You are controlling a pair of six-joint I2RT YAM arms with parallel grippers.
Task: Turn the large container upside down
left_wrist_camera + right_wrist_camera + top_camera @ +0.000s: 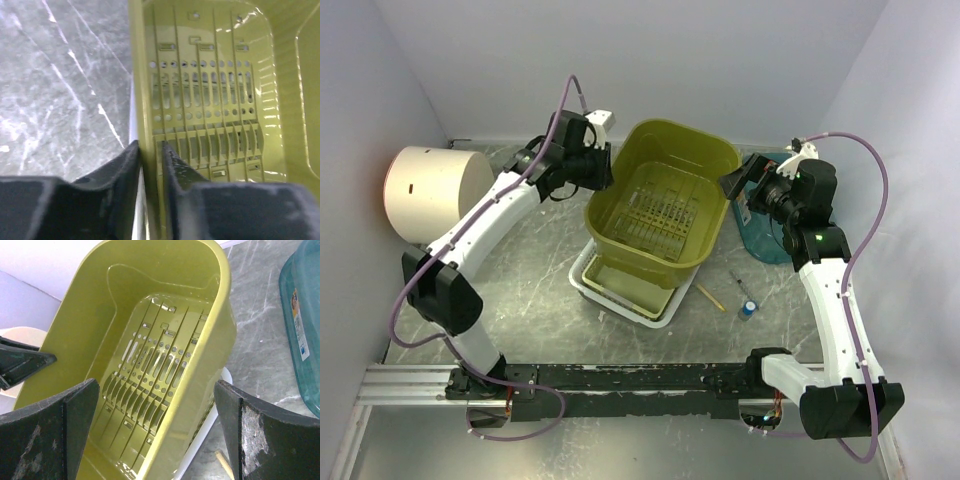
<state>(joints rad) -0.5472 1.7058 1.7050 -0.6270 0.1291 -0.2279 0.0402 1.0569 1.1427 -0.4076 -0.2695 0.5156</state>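
Green container (660, 215) sits tilted on white tray (620, 300) mid-table, left claw (149, 147) nearly closed, pinching its side wall, right claw (155, 385) wide open and empty by the opposite rim; I'd roll it slowly, since marbled table (530, 270) looks slick and walls (620, 60) stand close.

The large olive-green plastic container (660, 205) was a deep, rounded-rectangular tub with smooth glossy walls and a rolled rim. Its floor was ribbed lengthwise and pierced with rows of round holes and narrow slots. It stood open side up near the middle of the table, tilted, its lower end over a shallow white tray (615, 305). Its left wall sat between the closed-in fingers of the left gripper (150, 147), one finger inside the tub and one outside.
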